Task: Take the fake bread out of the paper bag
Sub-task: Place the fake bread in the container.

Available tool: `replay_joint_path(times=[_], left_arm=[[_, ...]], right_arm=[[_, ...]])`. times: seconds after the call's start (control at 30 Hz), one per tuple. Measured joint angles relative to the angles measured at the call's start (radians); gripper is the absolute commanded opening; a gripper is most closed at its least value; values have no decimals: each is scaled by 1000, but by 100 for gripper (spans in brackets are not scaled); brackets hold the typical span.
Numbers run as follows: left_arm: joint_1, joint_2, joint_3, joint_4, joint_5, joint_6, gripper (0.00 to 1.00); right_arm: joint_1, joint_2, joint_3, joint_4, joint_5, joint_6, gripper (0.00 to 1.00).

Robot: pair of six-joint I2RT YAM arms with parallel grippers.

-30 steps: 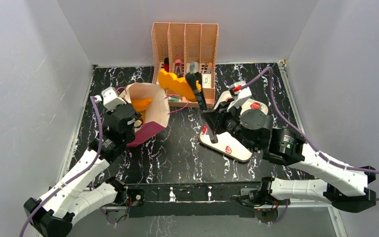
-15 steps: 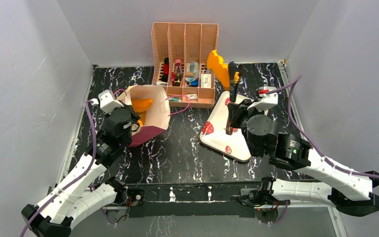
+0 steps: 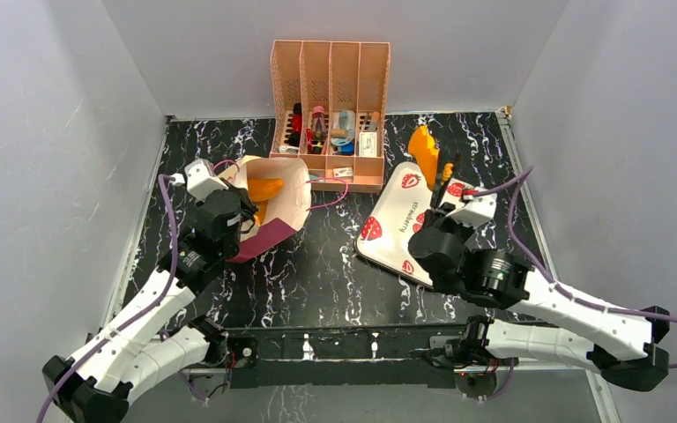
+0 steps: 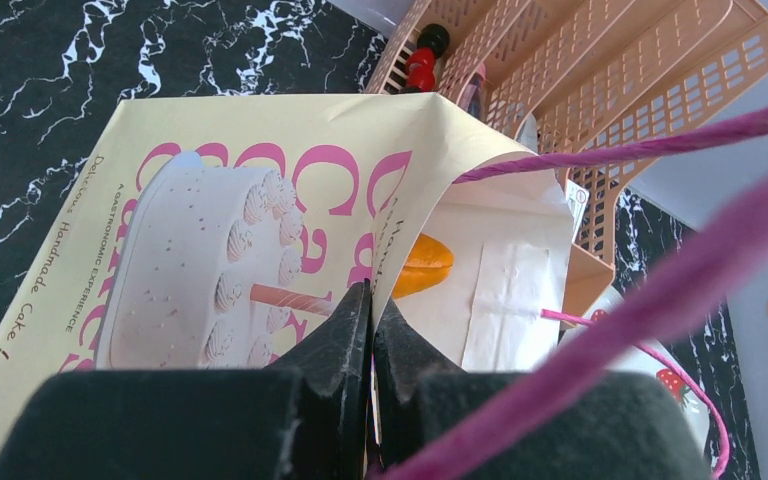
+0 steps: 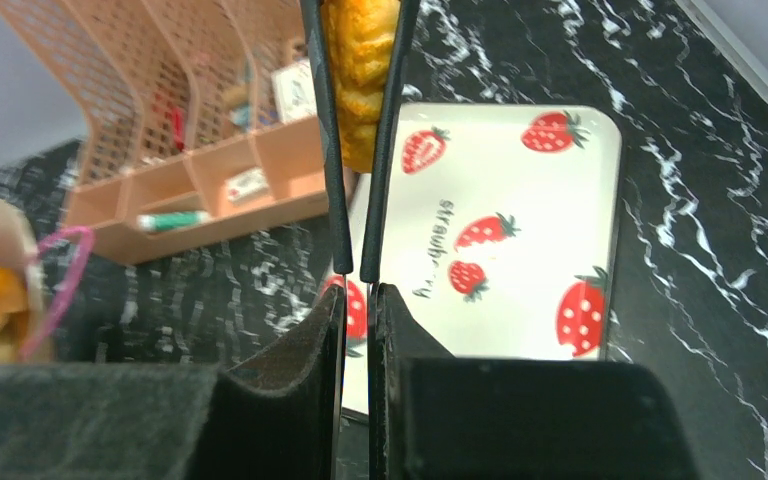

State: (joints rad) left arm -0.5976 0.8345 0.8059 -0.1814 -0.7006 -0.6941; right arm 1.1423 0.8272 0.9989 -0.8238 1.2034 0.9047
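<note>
Right gripper [image 3: 443,169]: clamped on black tongs, their tips holding a loaf [image 3: 420,144], up off the table toward the far-right corner.
Left gripper [image 4: 370,300]: pinched tight on the bag [image 4: 210,200] rim, propping the mouth open on the far-left side.
Loaf axis: lined up with the tongs, sticking out past the tips, leaning toward the far edge.
Tray [image 3: 397,225]: strawberry print, flat on the table right of centre. Sits just below the loaf and slightly toward the near edge, so pretty much a straight drop plus a small pull back.
Leftover bread [image 3: 264,189]: orange piece showing inside the bag. Can't tell how many more under it.
Step, best guess: parking this loaf on the tray, then back for the rest, so roughly partway through.
Nearer arm for the leftovers: left by far, but busy with the rim, so likely the right again, reaching across toward the left edge.
Watch out: glossy, rounded thing, could roll off the tray if let go from high up.
</note>
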Motion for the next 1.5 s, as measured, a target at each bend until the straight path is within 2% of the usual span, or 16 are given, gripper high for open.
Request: replay_joint_path(times=[0.17,0.37,0.47,0.8,1.17,1.43,1.5], left_arm=[[0,2,-8,14,8,-3,0],[0,0,-12,22,9,-5,0],[0,0,-15,24,9,-2,0],[0,-19,-31,28,10,6,0],[0,-57,-49,27,10,21,0],[0,-59,-54,29,10,28,0],[0,-58,-54,33,10,31,0]], right_arm=[[-97,-4,-160,69,-75,10,0],[-316,8,-346,312,-275,-95,0],[-375,53,-404,433,-356,-125,0],[-386,196,-482,715,-494,-117,0],[-381,320,-552,870,-557,-13,0],[-346,317,-625,880,-557,109,12],[-338,316,-641,877,-556,144,18]])
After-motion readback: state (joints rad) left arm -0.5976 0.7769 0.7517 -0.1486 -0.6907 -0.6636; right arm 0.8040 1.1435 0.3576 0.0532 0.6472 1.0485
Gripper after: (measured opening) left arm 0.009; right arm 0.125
